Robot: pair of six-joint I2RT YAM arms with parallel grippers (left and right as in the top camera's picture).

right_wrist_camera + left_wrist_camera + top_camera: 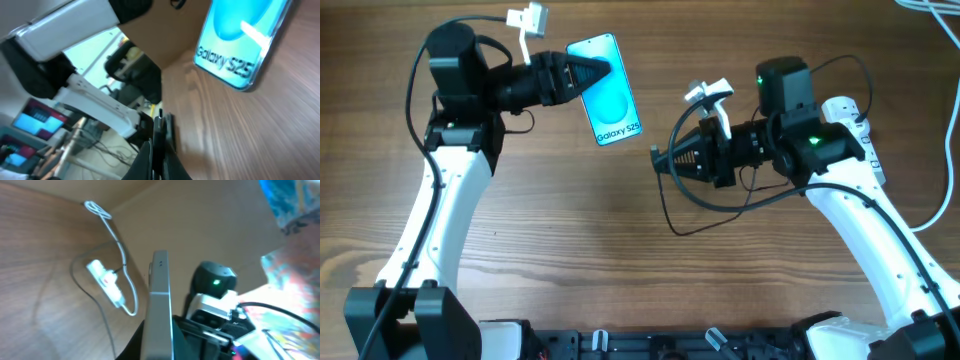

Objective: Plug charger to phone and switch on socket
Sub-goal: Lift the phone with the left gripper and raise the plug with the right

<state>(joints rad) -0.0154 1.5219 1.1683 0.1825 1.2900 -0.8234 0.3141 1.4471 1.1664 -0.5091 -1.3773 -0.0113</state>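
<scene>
Flat turquoise-screened smartphone (605,90) near far edge of wooden table (570,230), left hand (588,72) clamped on its side, right hand (658,160) pinched together on connector tip of thin black charger cable (667,205), white power strip (848,110) at right edge

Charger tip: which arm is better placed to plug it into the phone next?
Right. The right gripper is shut on the charger, its tip aimed toward the phone, while the left gripper is busy gripping the phone.
</scene>
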